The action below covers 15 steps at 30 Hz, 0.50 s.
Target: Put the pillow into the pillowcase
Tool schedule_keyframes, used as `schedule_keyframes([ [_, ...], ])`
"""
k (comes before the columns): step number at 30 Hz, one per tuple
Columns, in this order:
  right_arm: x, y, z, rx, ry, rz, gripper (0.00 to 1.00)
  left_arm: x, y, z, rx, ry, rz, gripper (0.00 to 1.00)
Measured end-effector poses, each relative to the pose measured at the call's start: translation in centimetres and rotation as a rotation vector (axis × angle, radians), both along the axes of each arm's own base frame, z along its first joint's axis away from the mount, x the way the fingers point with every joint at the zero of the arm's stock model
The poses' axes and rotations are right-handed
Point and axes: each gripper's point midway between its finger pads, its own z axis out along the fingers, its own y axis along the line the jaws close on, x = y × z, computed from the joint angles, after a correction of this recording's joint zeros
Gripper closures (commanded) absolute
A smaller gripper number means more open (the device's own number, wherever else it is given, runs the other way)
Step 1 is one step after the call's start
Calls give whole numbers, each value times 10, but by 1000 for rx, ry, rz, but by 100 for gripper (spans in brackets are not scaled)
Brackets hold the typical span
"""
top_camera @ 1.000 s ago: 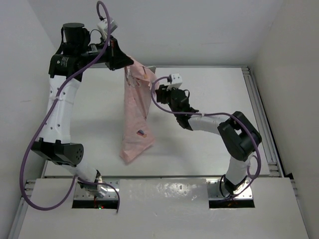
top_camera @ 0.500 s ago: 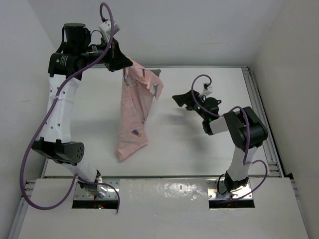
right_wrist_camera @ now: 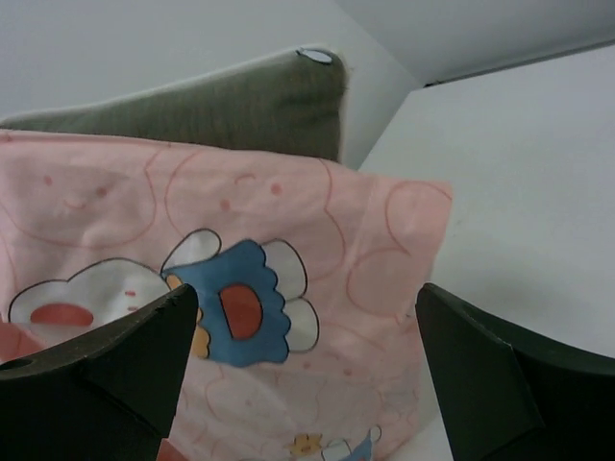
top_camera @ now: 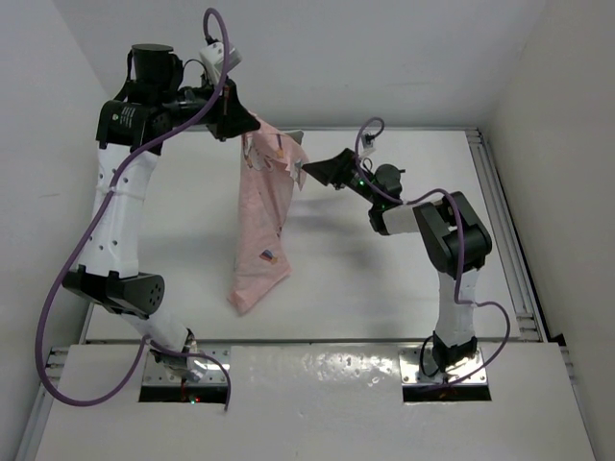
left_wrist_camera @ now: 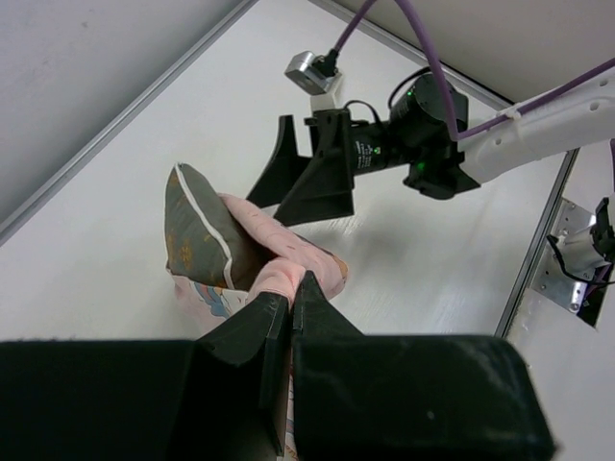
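Aloft, left pincer (left_wrist_camera: 293, 288) tight on pillowcase (top_camera: 261, 221), right pincer (top_camera: 320, 172) agape alongside.

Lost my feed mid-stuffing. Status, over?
Left gripper shut on pillowcase, hoisting it. Right gripper open, facing its upper edge. Pillow end showing past the cloth. No obstruction seen.

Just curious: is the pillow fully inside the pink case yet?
Not fully. The pillow has its olive, white-edged end sticking out of the hanging pink case; the rest is covered.
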Motion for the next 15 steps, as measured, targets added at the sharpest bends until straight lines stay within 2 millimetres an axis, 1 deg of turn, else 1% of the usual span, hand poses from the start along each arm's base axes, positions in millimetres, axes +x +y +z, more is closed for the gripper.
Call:
schedule_keyframes([
  [2,6,9,3,2,-20,15,7,0,0,0,2,-2,0,100],
  [4,6,16,3,3,-25,27,7,0,0,0,4,-2,2,100],
  [10,4,29,-12,-1,3,36,5,-2,-3,0,4,-1,-4,100],
  [15,15,40,-17,11,14,55,5,-3,-5,1,5,0,-9,100],
])
